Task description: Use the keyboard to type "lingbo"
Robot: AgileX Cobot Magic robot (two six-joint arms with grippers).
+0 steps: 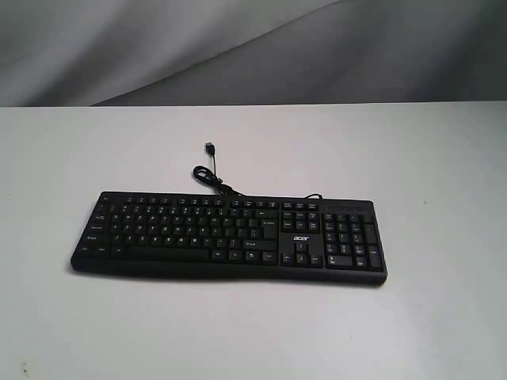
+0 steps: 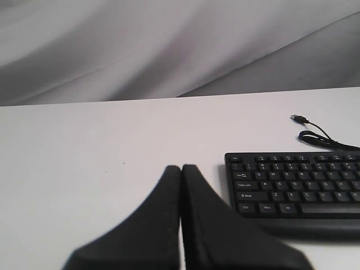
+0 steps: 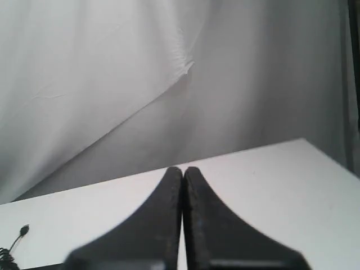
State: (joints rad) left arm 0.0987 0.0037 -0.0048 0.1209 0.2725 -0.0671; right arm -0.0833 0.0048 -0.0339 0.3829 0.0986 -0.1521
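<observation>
The black left end effector (image 2: 181, 169) has two pointed fingers pressed tight together, with nothing held between them. The black right end effector (image 3: 182, 169) looks just the same: its two fingers are clenched together and hold nothing.

The left end effector is high above the table, well short of the keyboard. It does not touch the keyboard. The right end effector's camera looks out past the keyboard, over the bare white table (image 3: 270, 185).

The wide, flat black plastic keyboard (image 1: 230, 233) lies flat on the white table (image 1: 253, 332), about in the middle. It has small white letters on its keys. Its number pad (image 1: 351, 237) is at the far end from the left end effector. A small white "acer" logo (image 1: 301, 239) sits just beside the number pad.

A thin black cable (image 1: 218, 180) curls out from the keyboard's back edge. The cable ends in a small plug (image 1: 210, 147) lying loose on the table behind the keyboard.

Far behind the keyboard hangs a wrinkled grey cloth (image 1: 238, 47).
</observation>
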